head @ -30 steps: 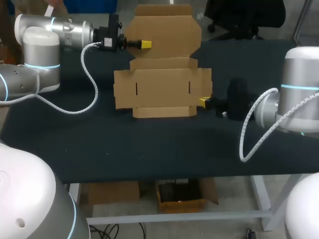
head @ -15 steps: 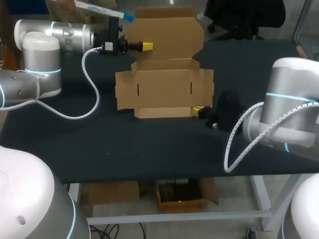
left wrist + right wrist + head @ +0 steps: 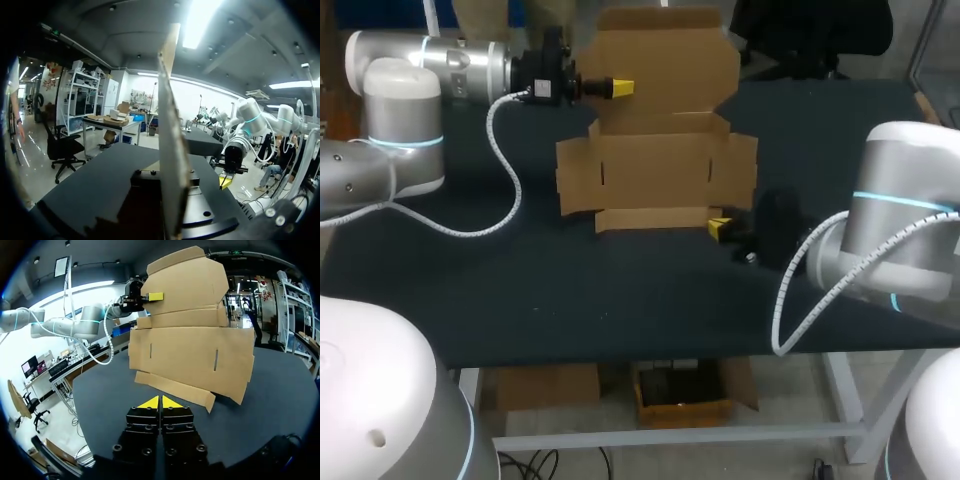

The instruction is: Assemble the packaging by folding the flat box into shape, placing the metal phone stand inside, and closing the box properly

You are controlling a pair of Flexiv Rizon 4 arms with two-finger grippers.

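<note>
While left tool [image 3: 620, 88] pinches flat brown cardboard box [image 3: 655, 175] by raised rear panel, right tool [image 3: 160, 402] closed, empty.

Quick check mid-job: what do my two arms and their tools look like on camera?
The left arm and right arm are rounded silver-white tubes with glowing cyan rings at the joints. A white coiled cable loops to the left tool; another runs to the right tool. Both tools are black blocks ending in bright yellow tips.
</note>
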